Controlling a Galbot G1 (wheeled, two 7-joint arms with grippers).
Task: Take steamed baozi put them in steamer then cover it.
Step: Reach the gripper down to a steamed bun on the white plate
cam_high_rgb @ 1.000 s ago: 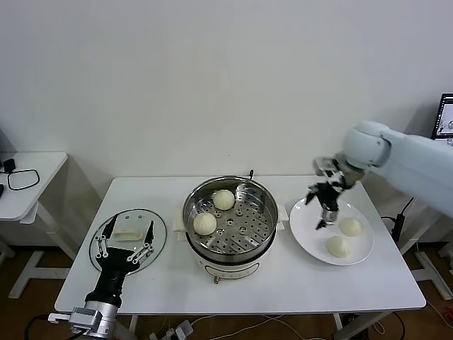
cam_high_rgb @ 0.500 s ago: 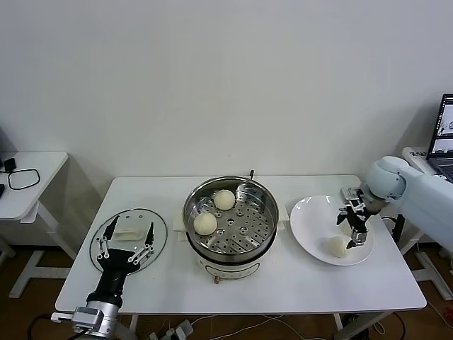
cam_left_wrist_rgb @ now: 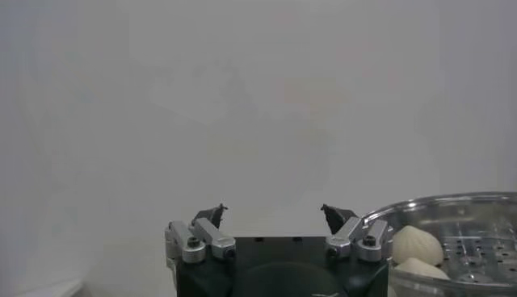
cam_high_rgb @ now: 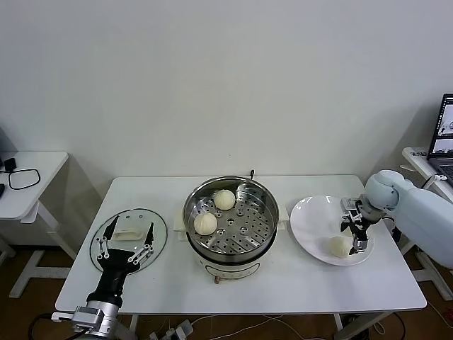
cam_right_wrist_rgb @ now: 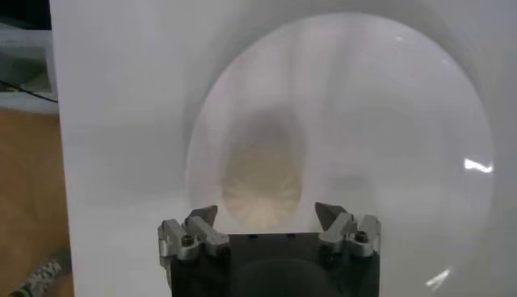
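Observation:
The steamer (cam_high_rgb: pixel 228 225) stands mid-table with two steamed baozi (cam_high_rgb: pixel 224 200) (cam_high_rgb: pixel 204 223) on its perforated tray. On the white plate (cam_high_rgb: pixel 311 221) at the right lies one baozi (cam_high_rgb: pixel 340 246) in plain sight. My right gripper (cam_high_rgb: pixel 354 230) hangs low over the plate beside it, covering what is beneath. In the right wrist view a baozi (cam_right_wrist_rgb: pixel 261 187) lies on the plate (cam_right_wrist_rgb: pixel 388 121) just ahead of the open right gripper (cam_right_wrist_rgb: pixel 266 211). The glass cover (cam_high_rgb: pixel 106 228) rests flat at the table's left. My left gripper (cam_high_rgb: pixel 126 248) is parked open over it, also open in its wrist view (cam_left_wrist_rgb: pixel 272 214).
A small side table (cam_high_rgb: pixel 32 180) stands at the far left with a dark looped item on it. A laptop (cam_high_rgb: pixel 444 127) sits at the right edge. The left wrist view catches the steamer rim (cam_left_wrist_rgb: pixel 452 202) and baozi (cam_left_wrist_rgb: pixel 415 244).
My right arm has swung right and down, from above the plate's left rim to low over the plate's far baozi. The left arm has not moved.

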